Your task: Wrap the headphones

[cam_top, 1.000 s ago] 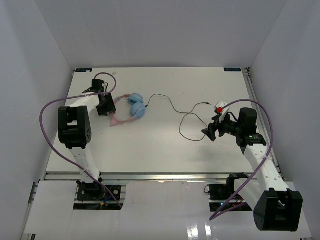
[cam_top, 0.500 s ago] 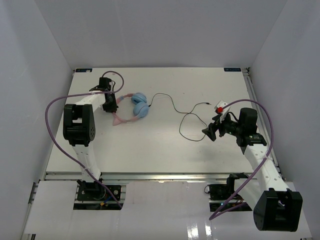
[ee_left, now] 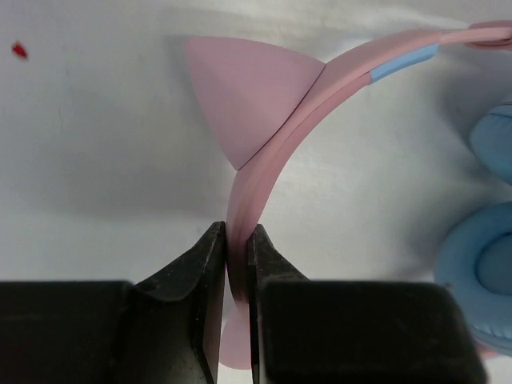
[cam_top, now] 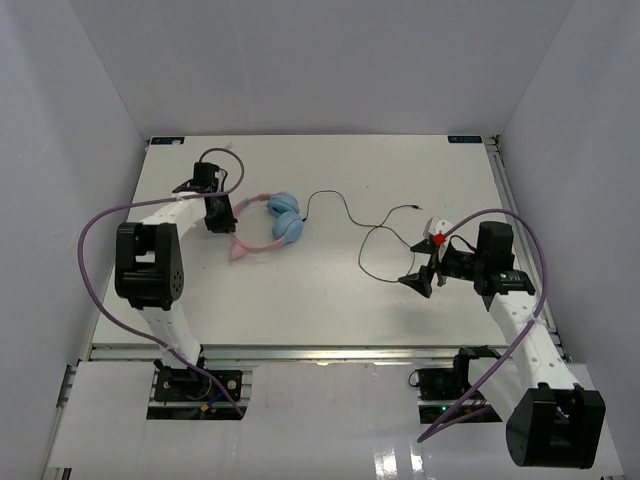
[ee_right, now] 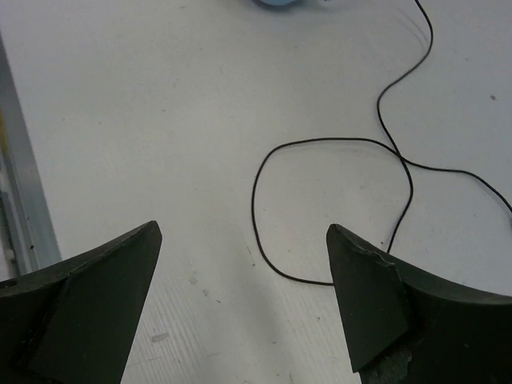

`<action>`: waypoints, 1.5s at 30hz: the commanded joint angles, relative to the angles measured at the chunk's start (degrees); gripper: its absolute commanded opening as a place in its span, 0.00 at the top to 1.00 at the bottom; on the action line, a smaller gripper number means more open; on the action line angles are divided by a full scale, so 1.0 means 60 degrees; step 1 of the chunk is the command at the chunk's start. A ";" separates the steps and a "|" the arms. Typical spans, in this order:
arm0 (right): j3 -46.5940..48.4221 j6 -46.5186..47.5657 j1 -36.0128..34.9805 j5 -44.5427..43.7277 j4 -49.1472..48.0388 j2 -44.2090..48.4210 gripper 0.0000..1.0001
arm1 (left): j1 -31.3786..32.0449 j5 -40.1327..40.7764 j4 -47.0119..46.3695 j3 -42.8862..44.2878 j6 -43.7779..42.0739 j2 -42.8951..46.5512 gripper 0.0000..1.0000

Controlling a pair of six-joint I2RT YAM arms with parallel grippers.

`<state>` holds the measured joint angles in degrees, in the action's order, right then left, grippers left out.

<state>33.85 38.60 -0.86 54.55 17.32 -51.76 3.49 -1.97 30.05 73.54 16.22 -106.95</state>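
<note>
Left gripper (ee_left: 236,240) clenched on the pink headband (ee_left: 272,152) of the headphones (cam_top: 272,224) — far-left on the table (cam_top: 300,290), maybe slightly lifted, hard to tell. Right gripper (ee_right: 244,240) spread wide, holding nothing — over the black cord (ee_right: 336,152) loop, right of centre.

Headphones (cam_top: 268,222) lie on the far-left part of the table (cam_top: 300,300). Two round light-blue ear cups (cam_top: 285,215) sit close together; my left wrist view shows a cushion ring on one. Pink headband (ee_left: 272,152) arcs from the cups toward the left and near side, with a short light-blue strip on it toward the cup end. Two pink triangular cat-ear points stick off the band's outer edge. My left pincer (ee_left: 238,240) is clamped on the thin band between those points. Thin black cord (cam_top: 345,210) leaves the cups and trails right over the table, loose and unwrapped. It makes a wavy run, then one open loop.
</note>
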 commanded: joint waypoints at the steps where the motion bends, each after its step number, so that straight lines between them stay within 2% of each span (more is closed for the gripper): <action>1: 0.0392 0.3986 0.0027 0.2309 0.2646 0.0062 0.10 | 0.0106 -0.1571 -0.0231 -0.0575 0.0449 0.2599 1.00; 4: 0.1254 0.5132 0.0027 0.2521 0.3587 -0.0356 0.10 | 0.0121 -0.2083 -0.0233 -0.1247 0.0607 0.4160 1.00; 7: 0.2099 0.4678 -0.0071 0.2342 0.3194 -0.0878 0.10 | 0.0178 -0.2489 -0.0219 -0.1853 0.0764 0.5372 1.00; 9: 0.2635 0.2878 -0.0321 0.1873 0.1806 -0.1155 0.10 | 0.0210 -0.2855 -0.0203 -0.2428 0.0916 0.6213 1.00; 12: 0.3525 0.1295 -0.0661 0.1472 0.0097 -0.1448 0.10 | 0.0254 -0.3371 -0.0048 -0.2942 0.1135 0.7208 1.00; 14: 0.3988 0.0043 -0.0933 0.1163 -0.0571 -0.1722 0.10 | 0.0278 -0.3715 0.0124 -0.3048 0.1238 0.7741 1.00; 18: 0.4807 -0.1447 -0.1513 0.0986 -0.1727 -0.2309 0.10 | 0.0339 -0.4547 0.0319 -0.3059 0.1561 0.8407 1.00; 26: 0.3952 -0.4343 -0.2185 0.0875 -0.4176 -0.2730 0.10 | 0.0450 -0.5213 0.0681 -0.2664 0.2003 0.9092 1.00; 30: 0.3684 -0.5587 -0.2296 0.1394 -0.5249 -0.3065 0.10 | 0.0516 -0.5479 0.0734 -0.2590 0.2281 0.9264 1.00; 39: 0.3100 -0.6176 -0.3300 0.1329 -0.5873 -0.3727 0.10 | 0.0803 -0.5808 0.0706 -0.2332 0.2988 0.9547 1.00; 45: 0.2656 -0.5769 -0.3619 0.1072 -0.5694 -0.3728 0.05 | 0.0866 -0.5863 0.0677 -0.2237 0.3181 0.9636 1.00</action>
<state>50.85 3.55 -22.02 61.32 -14.91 -74.52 8.37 -33.74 36.03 57.06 32.15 -51.24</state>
